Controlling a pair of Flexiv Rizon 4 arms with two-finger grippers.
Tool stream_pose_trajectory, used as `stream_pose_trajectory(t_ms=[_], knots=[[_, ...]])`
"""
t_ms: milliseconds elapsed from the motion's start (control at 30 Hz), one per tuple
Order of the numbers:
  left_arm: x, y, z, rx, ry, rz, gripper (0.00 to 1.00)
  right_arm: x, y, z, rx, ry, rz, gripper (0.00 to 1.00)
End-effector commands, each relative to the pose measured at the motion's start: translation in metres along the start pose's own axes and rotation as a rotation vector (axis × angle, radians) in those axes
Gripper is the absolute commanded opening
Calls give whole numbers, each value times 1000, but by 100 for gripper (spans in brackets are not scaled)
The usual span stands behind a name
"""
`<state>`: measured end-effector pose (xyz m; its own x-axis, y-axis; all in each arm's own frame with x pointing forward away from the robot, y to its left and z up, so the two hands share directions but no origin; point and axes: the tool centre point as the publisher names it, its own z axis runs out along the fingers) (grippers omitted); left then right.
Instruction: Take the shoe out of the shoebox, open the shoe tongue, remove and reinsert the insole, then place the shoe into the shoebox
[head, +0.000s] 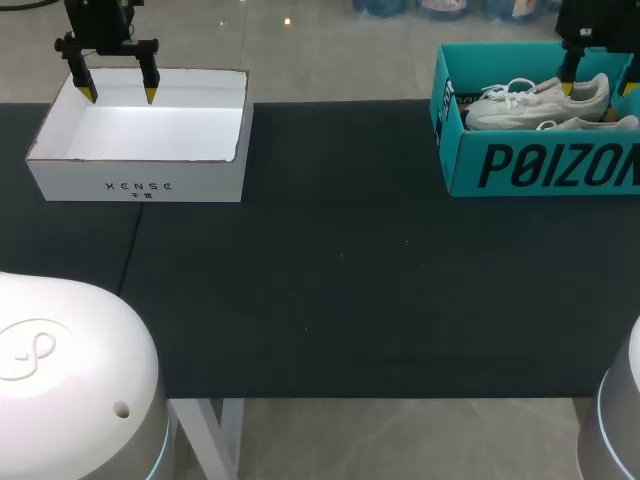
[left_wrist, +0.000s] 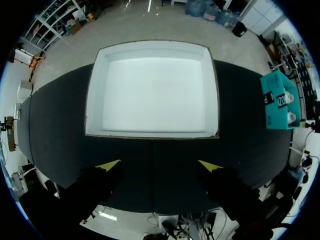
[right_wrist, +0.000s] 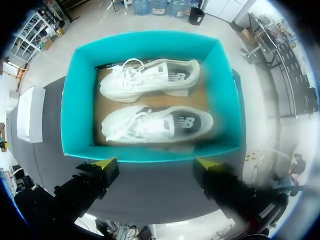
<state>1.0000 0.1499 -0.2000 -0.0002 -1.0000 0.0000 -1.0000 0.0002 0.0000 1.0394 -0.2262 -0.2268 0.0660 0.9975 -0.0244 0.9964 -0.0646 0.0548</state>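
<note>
Shoes (head: 535, 104), 2 of them, white and laced, are inside the teal shoebox (head: 540, 168), which stands at about 2 o'clock on the table (head: 330, 270), its right end out of the head view. They rest on their soles, one behind the other. The near shoe (right_wrist: 157, 122) is by the wall facing the robot and the far shoe (right_wrist: 150, 77) is by the back wall. The laces and toes of both point toward the 9 o'clock end of the box. Lying flat, they offer their uppers to a grasp from above, which I judge suits the first step, taking 1 out. Neither is lifted yet.

The right gripper (right_wrist: 157, 162) hangs over the shoebox, fingers spread wide with nothing between them, seemingly placed to come down on a shoe. The left gripper (head: 120, 95) is likewise spread and empty, above a white box (head: 140, 185) at 10 o'clock, well apart from the shoes and out of the other arm's way.

The shoebox's 4 walls stand higher than the shoes, so a shoe probably has to rise straight up before it can cross a rim. The gap between the 2 shoes is narrow, and the near shoe lies close to its wall, leaving a finger little room on either side. The broad dark stretch of table between the 2 boxes, from 12 o'clock down to 6, looks the natural place to work on tongue and insole.
</note>
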Motion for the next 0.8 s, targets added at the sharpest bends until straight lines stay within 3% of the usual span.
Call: stream_pose_trajectory(t_ms=[33, 133, 167, 800], knots=[[0, 0, 0, 0, 0, 0, 100, -14, 8, 20, 3, 8, 2, 100], [0, 0, 0, 0, 0, 0, 100, -17, 14, 25, 29, -38, 51, 100], [0, 0, 0, 0, 0, 0, 100, -17, 16, 23, 56, 16, 33, 100], [0, 0, 0, 0, 0, 0, 100, -17, 16, 23, 56, 16, 33, 100]])
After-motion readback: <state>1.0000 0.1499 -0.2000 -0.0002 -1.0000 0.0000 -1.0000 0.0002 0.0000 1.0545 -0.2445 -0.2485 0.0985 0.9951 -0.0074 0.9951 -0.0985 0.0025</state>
